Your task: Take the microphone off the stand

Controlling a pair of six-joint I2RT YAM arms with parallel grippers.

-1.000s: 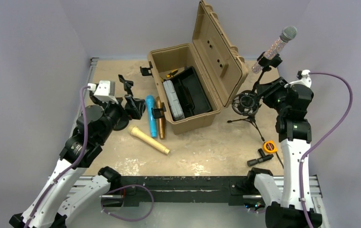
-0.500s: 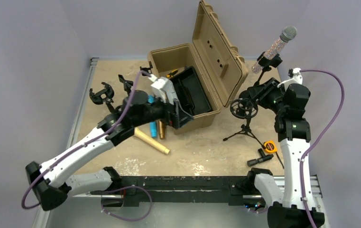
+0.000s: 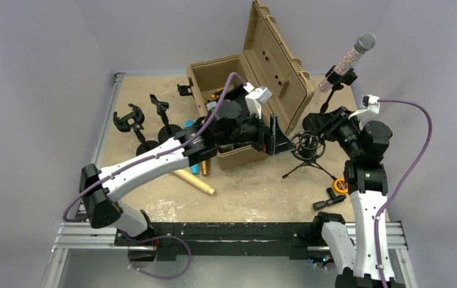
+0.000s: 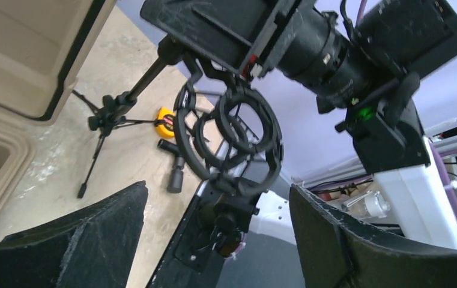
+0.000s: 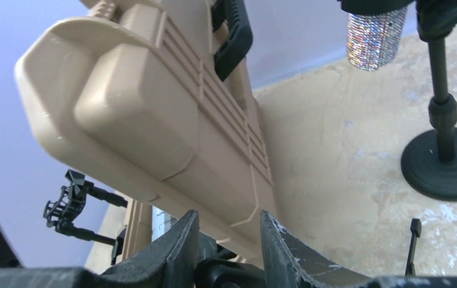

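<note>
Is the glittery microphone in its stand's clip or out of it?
In the clip. The glittery microphone sits tilted, head up, held by the black clip atop its round-base stand.

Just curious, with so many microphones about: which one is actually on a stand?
The glittery silver microphone at the far right, held tilted in the clip of a stand. The blue, bronze and cream ones lie flat on the table.

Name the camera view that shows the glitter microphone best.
Top external: the microphone shows whole, tilted on its stand. The right wrist view catches only its sparkly lower end at the top edge. The left wrist view misses it.
</note>
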